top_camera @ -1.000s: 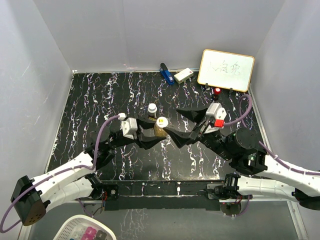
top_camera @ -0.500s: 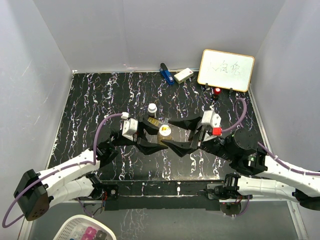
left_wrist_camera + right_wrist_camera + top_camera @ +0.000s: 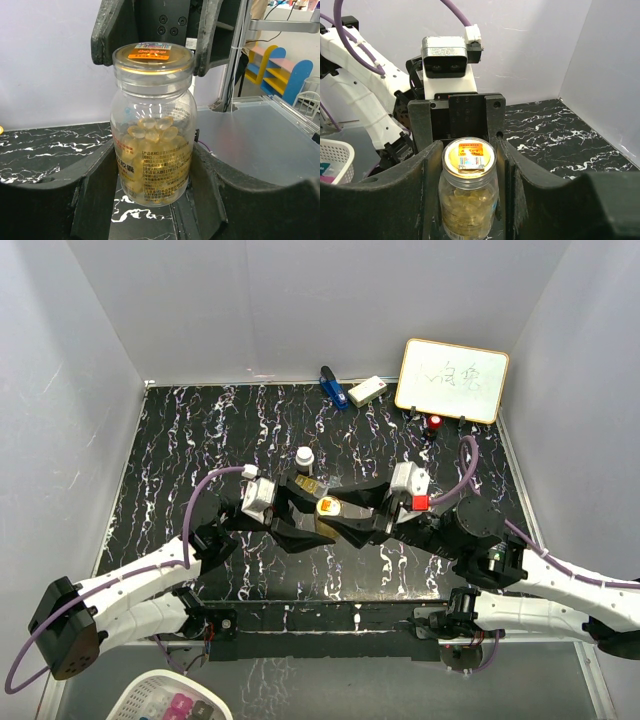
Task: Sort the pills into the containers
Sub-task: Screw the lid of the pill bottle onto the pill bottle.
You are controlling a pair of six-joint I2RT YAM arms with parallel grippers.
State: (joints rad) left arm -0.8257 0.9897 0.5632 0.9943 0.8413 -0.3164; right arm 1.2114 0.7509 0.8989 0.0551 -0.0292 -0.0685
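Note:
The golden-amber bottle (image 3: 327, 507) (image 3: 152, 150) is held above the table, partly filled with yellow pills (image 3: 151, 129), its gold cap (image 3: 468, 156) on. My left gripper (image 3: 315, 518) (image 3: 152, 167) is shut on the bottle's lower body, a finger pressed to each side. My right gripper (image 3: 347, 510) (image 3: 469, 152) faces it from the other side and is closing on the cap, with its fingers (image 3: 206, 45) around the rim. Behind stand the dark bottle with a white cap (image 3: 304, 456) and the small clear box with yellow-gold sections (image 3: 308, 483).
A blue object (image 3: 331, 386) and a white block (image 3: 367, 391) lie at the back edge. A whiteboard (image 3: 452, 380) leans at the back right with a small red thing (image 3: 435, 422) below it. A white basket (image 3: 170, 698) sits off the table at front left.
The right arm has moved left toward the bottle and its jaws are closing from wide onto the cap. The left gripper has brought the bottle slightly nearer and kept its hold.

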